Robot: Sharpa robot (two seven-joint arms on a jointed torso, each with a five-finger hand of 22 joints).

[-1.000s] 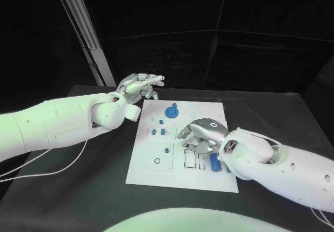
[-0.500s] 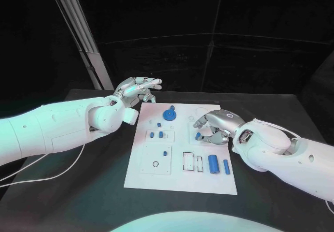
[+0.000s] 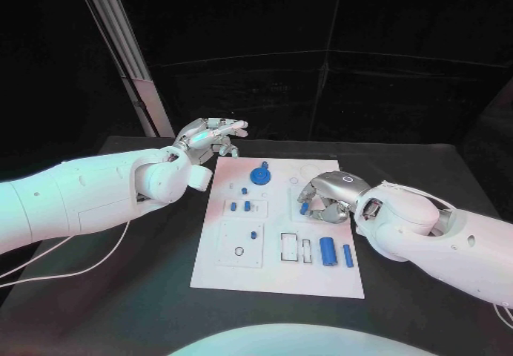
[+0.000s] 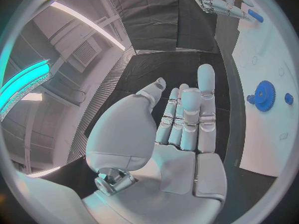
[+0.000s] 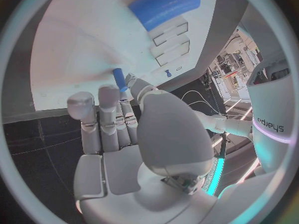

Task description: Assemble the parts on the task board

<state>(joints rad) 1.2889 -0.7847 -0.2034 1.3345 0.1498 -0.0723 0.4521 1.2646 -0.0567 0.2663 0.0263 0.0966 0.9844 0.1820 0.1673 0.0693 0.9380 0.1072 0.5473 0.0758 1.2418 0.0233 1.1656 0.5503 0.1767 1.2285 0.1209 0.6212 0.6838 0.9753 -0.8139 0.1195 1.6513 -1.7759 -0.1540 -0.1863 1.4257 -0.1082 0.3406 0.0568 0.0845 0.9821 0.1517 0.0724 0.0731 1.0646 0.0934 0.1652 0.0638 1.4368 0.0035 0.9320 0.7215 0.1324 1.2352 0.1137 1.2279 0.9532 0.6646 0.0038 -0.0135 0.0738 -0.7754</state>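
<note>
Right hand (image 3: 324, 194) is hovering over the middle of the white board (image 3: 280, 278), fingers around a small blue peg (image 5: 118, 78) but not yet closed on it; the right wrist view shows the peg sticking out past the fingertips, tip just at the board surface. I can't tell whether it's actually seated in a hole or only touching. Left hand (image 3: 212, 133) is sitting off the board's far left corner, over the black table (image 3: 107, 297), fingers straight and close together, holding nothing. The blue gear (image 3: 261, 176) is standing near the board's far edge, a few small blue pegs (image 3: 246, 205) are standing left of centre, and a fat blue cylinder (image 3: 328, 251) plus a thinner blue rod (image 3: 348, 255) are lying by the near right edge next to the rectangular slots (image 3: 294, 247). Main risk, as I read it: the grip may end up shallow, so any tilt while pressing could jam the peg on the hole rim or flick it out of the fingers. The head camera's line to the peg tip is open between the fingers, but slight misalignment could still go unnoticed. Secondary risk: the wrist is passing close to the loose cylinder and could roll it off the board.
</note>
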